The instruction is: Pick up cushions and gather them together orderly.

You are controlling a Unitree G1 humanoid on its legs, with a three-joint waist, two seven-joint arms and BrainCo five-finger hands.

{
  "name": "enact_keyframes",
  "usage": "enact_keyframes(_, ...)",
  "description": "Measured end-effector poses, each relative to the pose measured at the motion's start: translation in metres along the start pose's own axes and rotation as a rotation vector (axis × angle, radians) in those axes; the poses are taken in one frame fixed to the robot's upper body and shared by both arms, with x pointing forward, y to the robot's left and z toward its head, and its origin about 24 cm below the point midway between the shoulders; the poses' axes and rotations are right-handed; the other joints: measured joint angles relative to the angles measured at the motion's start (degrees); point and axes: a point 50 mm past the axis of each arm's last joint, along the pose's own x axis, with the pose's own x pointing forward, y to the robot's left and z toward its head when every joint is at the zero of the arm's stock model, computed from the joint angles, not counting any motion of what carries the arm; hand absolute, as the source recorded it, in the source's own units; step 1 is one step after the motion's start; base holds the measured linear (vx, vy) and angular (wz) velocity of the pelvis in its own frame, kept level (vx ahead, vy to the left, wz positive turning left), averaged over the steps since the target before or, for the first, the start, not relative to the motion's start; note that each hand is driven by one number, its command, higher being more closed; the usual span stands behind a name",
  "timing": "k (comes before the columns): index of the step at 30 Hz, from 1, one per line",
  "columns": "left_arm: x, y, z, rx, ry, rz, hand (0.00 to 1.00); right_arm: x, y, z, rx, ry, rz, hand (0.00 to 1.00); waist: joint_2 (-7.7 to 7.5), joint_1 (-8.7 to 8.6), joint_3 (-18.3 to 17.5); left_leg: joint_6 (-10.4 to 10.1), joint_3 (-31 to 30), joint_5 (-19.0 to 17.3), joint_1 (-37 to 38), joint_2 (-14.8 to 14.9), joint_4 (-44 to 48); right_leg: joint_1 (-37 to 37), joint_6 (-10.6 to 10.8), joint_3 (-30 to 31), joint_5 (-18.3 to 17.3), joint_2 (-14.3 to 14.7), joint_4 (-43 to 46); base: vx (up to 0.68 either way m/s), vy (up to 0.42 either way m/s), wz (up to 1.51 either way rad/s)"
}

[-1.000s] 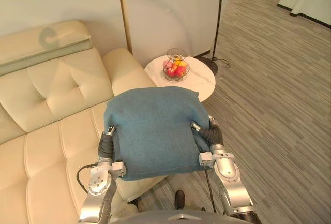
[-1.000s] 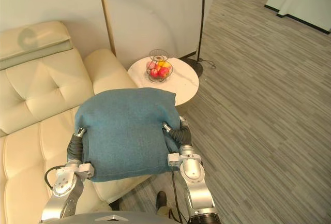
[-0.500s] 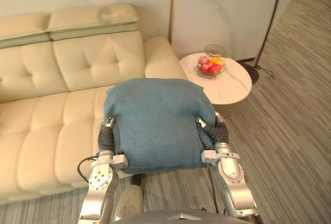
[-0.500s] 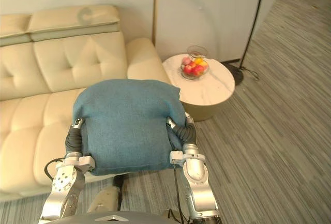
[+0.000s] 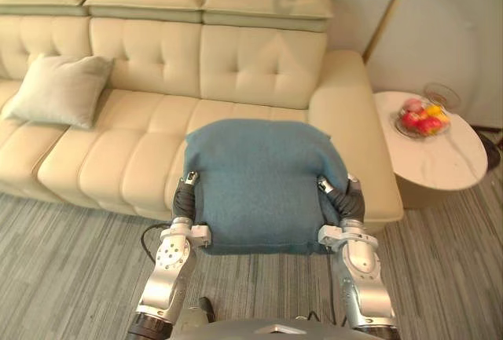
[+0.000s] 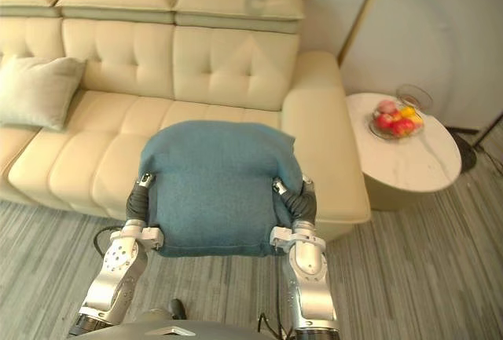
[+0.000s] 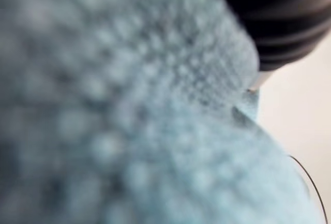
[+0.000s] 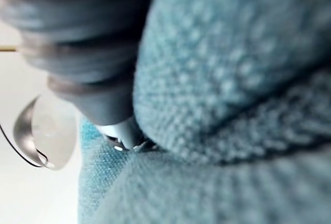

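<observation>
Left eye view, biggest first: cream sofa point(image 5: 134, 148) across the far side, spanning nearly the whole width. Next, blue cushion point(image 5: 259, 183), carried broad face up in front of the sofa's right-hand seats, seemingly clear of the upholstery. Long axis side to side, from left hand point(image 5: 185, 197) to right hand point(image 5: 350, 202). Pressed in at the cushion's two side edges, dark covers outside, metal fingertips showing on top. Both are clasped on the cloth. The wrist views are close up against blue weave.

Then beige cushion point(image 5: 59, 89), leaning on the backrest at the sofa's left end, well apart from the blue one and off toward the left arm's side. Probably calls for carrying leftward along the sofa and setting down just beside it, at the same lean.

Off to the right, round white side table point(image 5: 448, 155) bearing a fruit bowl point(image 5: 422, 116).
</observation>
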Motion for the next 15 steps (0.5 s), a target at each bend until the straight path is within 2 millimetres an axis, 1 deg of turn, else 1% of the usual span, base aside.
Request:
enact_keyframes(2,-0.005,0.008,-0.005,0.004,0.02,0.028,1.0,0.0,0.005,-0.008,0.004,0.036,0.024,1.0,-0.03,0.84,0.03,0.77,-0.08,-0.43,-0.02,-0.5,0.4,0.32,0.6,0.54,1.4,-0.2,-0.2,-0.05,0.11,0.1)
enact_keyframes(4,-0.009,0.01,-0.009,0.002,0.038,0.037,1.0,0.0,0.007,-0.009,0.004,0.039,0.035,1.0,-0.22,0.95,0.16,1.1,-0.33,-0.42,-0.07,-1.19,0.31,-0.44,0.4,0.48,0.92,-1.35,1.82,-0.1,0.078,0.08)
enact_keyframes(5,-0.01,0.011,-0.01,0.001,0.042,0.037,1.0,0.0,0.008,-0.009,0.004,0.037,0.036,1.0,-0.68,0.97,0.44,1.52,-0.29,-0.66,-0.04,-1.97,0.48,-1.14,-0.22,0.37,-0.73,-2.68,4.07,-0.11,0.059,0.17)
enact_keyframes(6,-0.01,0.01,-0.009,-0.001,0.04,0.034,1.0,0.0,0.007,-0.009,0.002,0.037,0.036,1.0,-1.6,0.63,1.01,1.79,-0.53,-1.6,-0.02,-3.08,0.71,-2.01,-0.92,0.24,-3.12,-4.52,7.64,-0.13,0.068,0.3)
enact_keyframes(7,-0.01,0.009,-0.008,-0.003,0.035,0.031,1.0,0.001,0.006,-0.008,-0.003,0.035,0.037,1.0,-2.32,0.2,1.75,2.43,-1.51,-2.29,-0.25,-4.05,1.02,-3.21,-3.34,0.48,-4.55,-5.94,12.63,-0.13,0.057,0.36)
enact_keyframes(8,-0.01,0.009,-0.008,-0.004,0.034,0.029,1.0,0.001,0.006,-0.008,-0.006,0.035,0.038,1.0,-2.54,0.0,2.06,2.71,-1.77,-2.47,-0.09,-4.35,1.24,-3.88,-4.56,0.95,-4.5,-6.49,14.98,-0.13,0.083,0.39)
enact_keyframes(9,-0.011,0.009,-0.009,-0.003,0.039,0.025,1.0,0.001,0.005,-0.01,-0.01,0.041,0.037,1.0,-2.9,-0.34,2.35,3.18,-2.69,-2.68,0.19,-4.88,1.35,-6.25,-7.2,3.59,-3.11,-7.4,20.87,-0.1,0.117,0.47)
enact_keyframes(10,-0.011,0.01,-0.009,-0.002,0.04,0.025,1.0,0.001,0.006,-0.012,-0.013,0.053,0.039,1.0,-3.08,-0.74,3.01,3.98,-4.12,-2.61,1.14,-5.13,0.99,-10.35,-9.88,7.99,-0.88,-7.48,28.36,-0.03,0.122,0.55)
enact_keyframes(11,-0.011,0.011,-0.009,0.001,0.039,0.027,1.0,0.001,0.007,-0.016,-0.014,0.066,0.043,1.0,-2.66,-1.12,3.35,4.37,-5.14,-2.56,1.36,-5.09,0.79,-12.02,-8.69,10.0,-2.12,-6.45,30.34,0.04,0.078,0.55)
enact_keyframes(12,-0.011,0.013,-0.008,0.005,0.037,0.031,1.0,0.001,0.009,-0.018,-0.016,0.077,0.053,1.0,-3.05,-1.18,3.21,5.1,-6.42,-2.22,1.49,-4.93,-0.02,-13.61,-6.65,11.72,-5.05,-4.09,30.39,0.07,0.044,0.47)
enact_keyframes(13,-0.011,0.015,-0.008,0.006,0.035,0.038,1.0,0.002,0.011,-0.017,-0.015,0.07,0.064,1.0,-3.01,-1.0,3.49,5.5,-7.23,-1.98,1.59,-4.97,-0.91,-15.64,-5.28,12.56,-7.09,-0.7,27.65,0.05,0.029,0.36)
enact_keyframes(14,-0.011,0.015,-0.008,0.006,0.035,0.039,1.0,0.003,0.012,-0.016,-0.015,0.066,0.068,1.0,-2.84,-1.01,3.64,5.61,-7.41,-1.91,1.59,-4.98,-0.94,-16.17,-4.97,12.63,-7.25,0.38,26.31,0.04,0.037,0.27)
enact_keyframes(15,-0.01,0.015,-0.007,0.006,0.035,0.041,1.0,0.005,0.012,-0.015,-0.017,0.06,0.076,1.0,-2.49,-0.99,3.94,5.78,-7.69,-1.81,1.75,-5.07,-0.95,-17.26,-4.74,12.6,-7.13,2.34,23.82,0.05,0.03,0.18)
